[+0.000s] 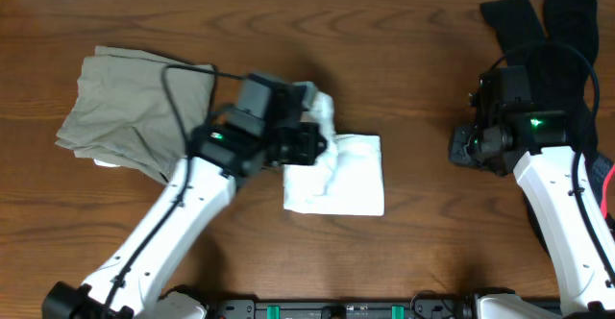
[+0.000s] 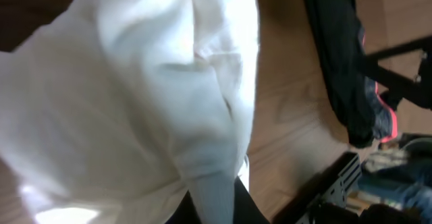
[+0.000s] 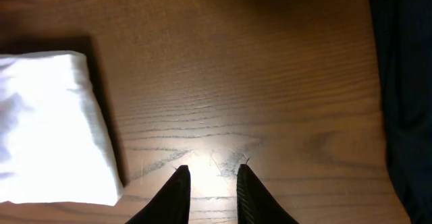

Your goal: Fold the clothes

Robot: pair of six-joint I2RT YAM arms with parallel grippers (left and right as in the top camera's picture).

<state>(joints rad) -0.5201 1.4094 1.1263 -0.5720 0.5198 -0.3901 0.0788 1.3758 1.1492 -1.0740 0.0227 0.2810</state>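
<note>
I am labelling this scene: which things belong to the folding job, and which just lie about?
Job: white partly folded cotton garment; grey-olive crumpled garment; black soft garment.
Not the job: brown wooden table, which only bears them.

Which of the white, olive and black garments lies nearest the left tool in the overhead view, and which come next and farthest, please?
1. White garment, at the table's centre, in the grip of the left tool.
2. Olive garment, on the left side, beside that arm.
3. Black garment, in the far right corner.
</note>
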